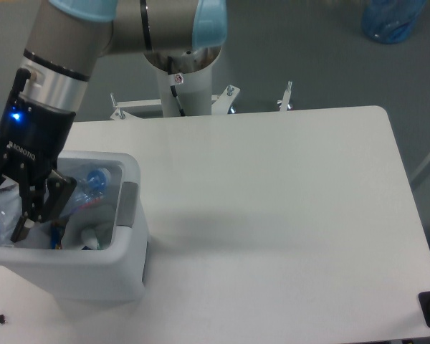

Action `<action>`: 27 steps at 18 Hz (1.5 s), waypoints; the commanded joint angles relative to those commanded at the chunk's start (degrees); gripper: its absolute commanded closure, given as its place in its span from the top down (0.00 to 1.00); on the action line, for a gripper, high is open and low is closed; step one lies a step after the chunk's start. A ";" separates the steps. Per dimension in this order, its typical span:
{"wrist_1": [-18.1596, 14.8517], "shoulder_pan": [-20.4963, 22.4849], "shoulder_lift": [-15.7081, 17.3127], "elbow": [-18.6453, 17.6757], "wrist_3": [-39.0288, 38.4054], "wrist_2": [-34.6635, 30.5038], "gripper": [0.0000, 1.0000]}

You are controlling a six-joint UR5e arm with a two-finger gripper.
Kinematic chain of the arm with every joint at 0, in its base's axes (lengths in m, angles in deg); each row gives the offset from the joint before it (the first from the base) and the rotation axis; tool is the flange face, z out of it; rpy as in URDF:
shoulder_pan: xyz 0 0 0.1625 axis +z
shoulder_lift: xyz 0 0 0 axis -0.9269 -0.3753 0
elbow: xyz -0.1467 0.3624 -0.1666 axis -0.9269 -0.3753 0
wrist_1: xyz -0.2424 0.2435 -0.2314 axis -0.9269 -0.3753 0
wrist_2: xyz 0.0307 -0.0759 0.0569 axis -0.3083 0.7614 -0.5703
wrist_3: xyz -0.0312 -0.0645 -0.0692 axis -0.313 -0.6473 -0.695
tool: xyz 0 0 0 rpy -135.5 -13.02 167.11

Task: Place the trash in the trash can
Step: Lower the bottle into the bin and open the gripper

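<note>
The gripper point(11, 208) is positioned over the open trash can point(93, 269) at the table's point(272, 215) left edge, its jaws closed around the crushed plastic bottle point(82, 188), whose pale blue cap end lies inside the bin.

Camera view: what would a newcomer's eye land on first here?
The gripper at far left, blue light glowing, holds the crushed bottle down inside the open white trash can at the table's left edge. The rest of the white table looks bare.
</note>
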 joint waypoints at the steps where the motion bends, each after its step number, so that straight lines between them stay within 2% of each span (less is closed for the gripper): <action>1: 0.00 -0.09 0.00 -0.35 0.00 -0.09 0.65; 6: 0.00 -0.18 0.26 -3.07 0.00 -0.09 0.68; 11: 0.00 -0.18 0.61 -4.04 -0.09 -0.09 0.68; 18: -0.09 -0.09 4.74 -9.66 0.35 -0.09 0.68; 22: -0.09 -0.09 5.27 -11.69 0.35 -0.17 0.68; 27: -0.26 -0.09 5.01 -12.39 0.26 -2.89 0.77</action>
